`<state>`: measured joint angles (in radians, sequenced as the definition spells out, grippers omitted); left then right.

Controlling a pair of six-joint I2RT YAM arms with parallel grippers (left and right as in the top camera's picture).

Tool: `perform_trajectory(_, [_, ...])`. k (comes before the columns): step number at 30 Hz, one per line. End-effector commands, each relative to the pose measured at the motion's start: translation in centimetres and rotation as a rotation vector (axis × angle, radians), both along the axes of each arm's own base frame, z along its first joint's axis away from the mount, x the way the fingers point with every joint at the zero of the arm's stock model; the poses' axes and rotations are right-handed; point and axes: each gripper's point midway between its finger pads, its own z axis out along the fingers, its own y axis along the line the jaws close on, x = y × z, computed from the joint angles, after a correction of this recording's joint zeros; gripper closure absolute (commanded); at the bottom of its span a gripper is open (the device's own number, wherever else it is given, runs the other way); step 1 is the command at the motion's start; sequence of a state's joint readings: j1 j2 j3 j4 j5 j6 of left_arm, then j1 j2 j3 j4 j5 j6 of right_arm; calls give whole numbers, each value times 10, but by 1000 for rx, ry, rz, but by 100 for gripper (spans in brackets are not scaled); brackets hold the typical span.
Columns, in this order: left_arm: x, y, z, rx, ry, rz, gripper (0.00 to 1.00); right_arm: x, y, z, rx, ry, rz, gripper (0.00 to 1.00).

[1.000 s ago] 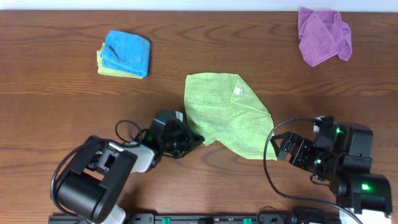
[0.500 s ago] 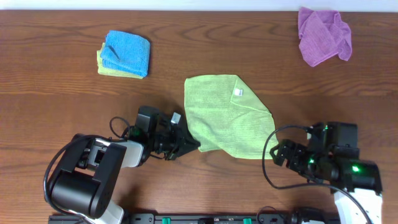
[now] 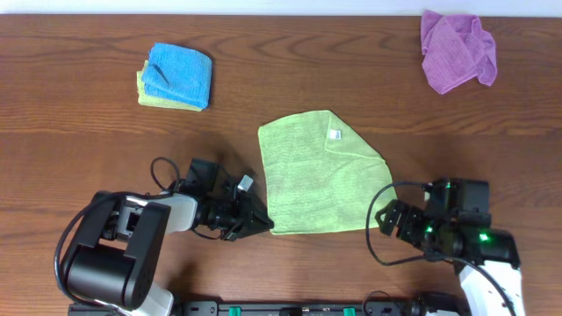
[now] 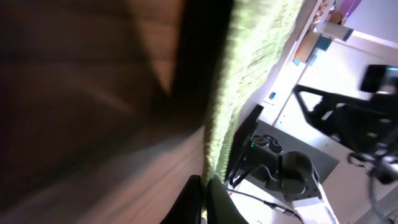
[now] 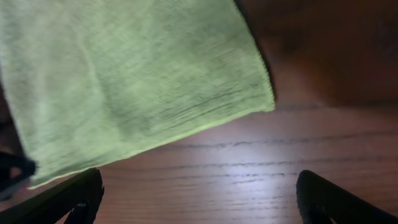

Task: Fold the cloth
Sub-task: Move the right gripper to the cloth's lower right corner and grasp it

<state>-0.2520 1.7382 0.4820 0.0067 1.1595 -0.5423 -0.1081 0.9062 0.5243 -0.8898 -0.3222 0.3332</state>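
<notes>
The lime green cloth [image 3: 320,175] lies spread on the wooden table, with a small white tag [image 3: 335,134] near its far edge. My left gripper [image 3: 263,224] is shut on the cloth's front-left corner; the left wrist view shows the black fingers [image 4: 204,200] pinching the green edge [image 4: 249,81]. My right gripper [image 3: 384,218] is open and empty, just off the cloth's front-right corner. In the right wrist view its fingers [image 5: 199,199] frame bare wood, with the cloth [image 5: 124,81] just beyond them.
A folded blue cloth [image 3: 177,75] lies on a yellow-green one [image 3: 146,95] at the far left. A crumpled purple cloth [image 3: 457,48] lies at the far right. The table's front edge runs close behind both arms.
My left gripper has pulled the cloth's front-left corner toward the front edge, and the cloth's front edge now lies straighter. My right gripper has moved down toward the table, staying open.
</notes>
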Motion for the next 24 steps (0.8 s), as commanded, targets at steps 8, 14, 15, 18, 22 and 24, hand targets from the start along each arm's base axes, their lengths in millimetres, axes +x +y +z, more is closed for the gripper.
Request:
perform_trajectory(8, [1, 32, -23, 81, 113, 138, 94, -4, 0, -46, 39, 58, -82, 3])
perform_trajectory(14, [1, 32, -23, 80, 112, 138, 94, 13, -2, -52, 43, 32, -105, 6])
perform_trajectory(15, [1, 32, -23, 80, 112, 138, 94, 17, -2, -55, 47, 33, -115, 6])
perform_trajectory(18, [1, 32, -23, 80, 113, 139, 94, 27, -3, -64, 54, 30, -127, 7])
perform_trajectory(22, [1, 32, -23, 81, 114, 140, 94, 37, 9, -72, 132, 29, -105, 10])
perform_trajectory(24, [1, 32, -23, 80, 114, 140, 94, 33, 13, -78, 156, 65, -106, 12])
